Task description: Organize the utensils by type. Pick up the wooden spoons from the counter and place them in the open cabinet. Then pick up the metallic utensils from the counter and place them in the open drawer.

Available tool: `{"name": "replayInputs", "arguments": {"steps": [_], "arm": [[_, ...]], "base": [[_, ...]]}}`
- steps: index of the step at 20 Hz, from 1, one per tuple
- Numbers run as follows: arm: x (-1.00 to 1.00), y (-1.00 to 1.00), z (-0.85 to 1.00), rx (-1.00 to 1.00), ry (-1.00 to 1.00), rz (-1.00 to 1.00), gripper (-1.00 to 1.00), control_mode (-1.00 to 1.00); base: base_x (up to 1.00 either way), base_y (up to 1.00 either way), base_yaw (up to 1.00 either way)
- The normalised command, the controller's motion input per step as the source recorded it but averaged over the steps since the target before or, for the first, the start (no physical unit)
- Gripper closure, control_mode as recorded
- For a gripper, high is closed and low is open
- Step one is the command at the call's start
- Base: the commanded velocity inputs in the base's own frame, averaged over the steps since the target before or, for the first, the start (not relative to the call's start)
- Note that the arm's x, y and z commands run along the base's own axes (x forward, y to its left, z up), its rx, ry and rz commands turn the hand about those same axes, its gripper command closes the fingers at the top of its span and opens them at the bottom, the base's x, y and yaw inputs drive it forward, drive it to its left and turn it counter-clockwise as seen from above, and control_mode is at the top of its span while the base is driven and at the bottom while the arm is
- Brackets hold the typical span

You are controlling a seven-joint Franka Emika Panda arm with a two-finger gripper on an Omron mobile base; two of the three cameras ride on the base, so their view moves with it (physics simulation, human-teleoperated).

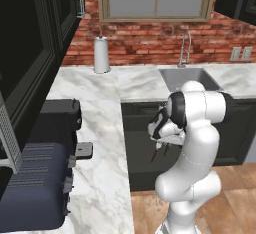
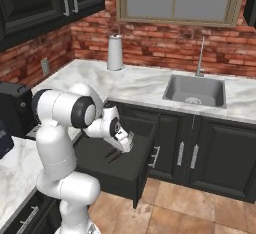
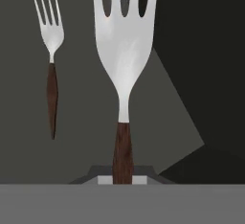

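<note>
My gripper [image 2: 126, 143] is clamped on a fork [image 3: 125, 50] by its dark brown handle, silver prongs pointing away from me, fingers pinching the handle's upper part. In the right base view my hand hangs over the open drawer [image 2: 142, 150], above its flat dark floor, w/ the fork's handle poking down twd the drawer bottom. A second fork [image 3: 50, 50] lies flat on the drawer floor, beside the held one & apart from it, prongs same way. Drawer is pulled out below the marble counter [image 2: 135, 85], just beside the sink [image 2: 195, 90]. In the left base view my gripper [image 1: 159, 150] sits in front of the black lower cabinets [image 1: 240, 128], dark handle tip showing under it.
</note>
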Motion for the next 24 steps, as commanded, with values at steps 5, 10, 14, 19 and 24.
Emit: {"name": "replayInputs", "arguments": {"steps": [5, 10, 14, 19, 24], "arm": [[0.30, 0.00, -0.54, 0.00, 0.15, -0.02, 1.00, -1.00], [0.08, 0.00, -0.48, 0.00, 0.07, -0.02, 1.00, -1.00], [0.18, -0.03, -0.46, 0.00, 0.03, -0.03, 1.00, -1.00], [0.18, -0.08, -0.43, 0.00, 0.01, -0.07, 1.00, -1.00], [0.16, -0.07, -0.34, 0.00, 0.00, -0.08, 1.00, -1.00]], "base": [[0.00, 0.00, 0.00], [0.00, 0.00, 0.00], [0.00, 0.00, 0.00], [0.00, 0.00, 0.00], [0.00, 0.00, 0.00]]}}
